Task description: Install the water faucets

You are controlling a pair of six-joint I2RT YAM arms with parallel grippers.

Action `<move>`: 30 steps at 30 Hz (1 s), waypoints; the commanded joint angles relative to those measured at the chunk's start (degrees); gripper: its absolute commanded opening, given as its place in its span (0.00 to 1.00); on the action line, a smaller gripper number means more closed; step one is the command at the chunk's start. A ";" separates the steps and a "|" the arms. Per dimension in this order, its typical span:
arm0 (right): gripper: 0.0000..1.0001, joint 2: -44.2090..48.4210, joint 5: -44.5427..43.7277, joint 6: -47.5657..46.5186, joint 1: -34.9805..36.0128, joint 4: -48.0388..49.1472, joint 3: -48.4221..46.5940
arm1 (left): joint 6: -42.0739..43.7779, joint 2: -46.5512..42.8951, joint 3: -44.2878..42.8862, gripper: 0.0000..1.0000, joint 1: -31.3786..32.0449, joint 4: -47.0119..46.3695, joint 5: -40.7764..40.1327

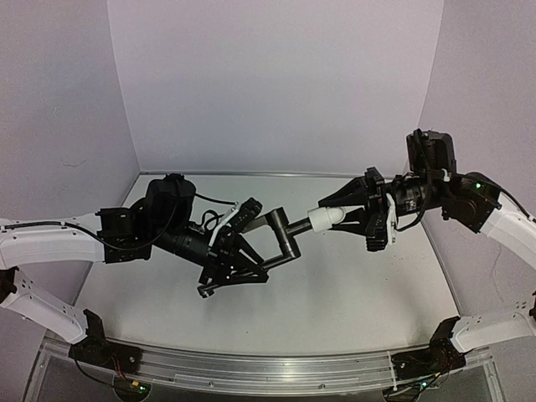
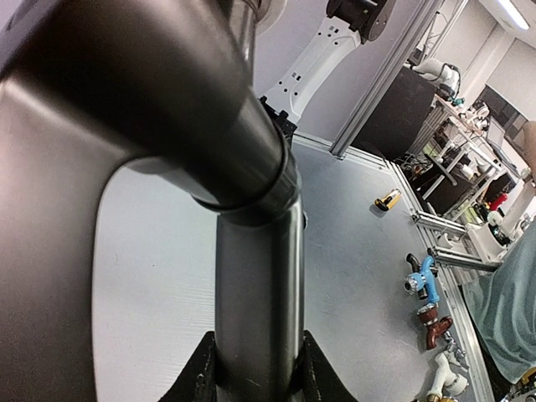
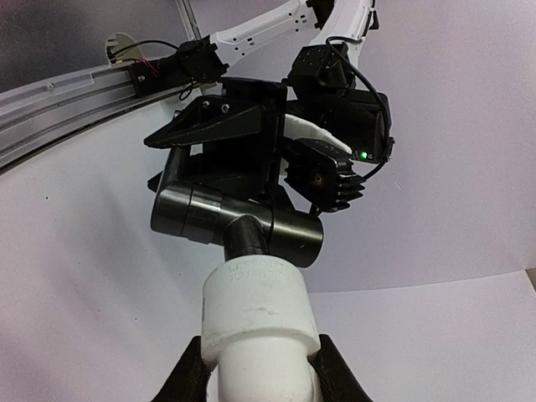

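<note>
The white fitting (image 3: 260, 310) and the black pipe (image 3: 239, 219) meet in mid-air, well above the surface (image 1: 352, 293). The pipe's short bent end points straight into the fitting's open mouth and touches it. I can't tell from here how far it is seated.

My right tool (image 3: 260, 381) is clenched on the fitting's back half. That leaves the mouth end bare, so the pipe has room to go in. On the far side of the fitting, my left tool (image 2: 255, 381) is clenched on the pipe's long leg, away from the bend. I read that as the reason for the grip: it keeps the fingers clear of the joint and gives leverage to steer the short end.

Both arms reach in towards the fitting from opposite sides, so the two axes line up. Held off the surface like this, nothing drags or blocks a twist.

I judge this to be the mating step. What it needs next is a straight push along the fitting's axis, since any tilt could jam the end or lever the fitting out of the right tool's grip.
</note>
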State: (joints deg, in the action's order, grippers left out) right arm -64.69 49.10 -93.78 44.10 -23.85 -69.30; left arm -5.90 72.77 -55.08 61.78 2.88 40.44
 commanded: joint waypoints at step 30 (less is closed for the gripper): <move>0.00 -7.55 3.88 47.58 1.69 -4.96 -6.99 | 13.02 -0.71 -9.68 0.00 1.79 4.44 -13.48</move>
State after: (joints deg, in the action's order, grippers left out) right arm -69.63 48.98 -58.87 44.29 -31.25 -73.54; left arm 4.49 72.82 -58.92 62.61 14.77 30.92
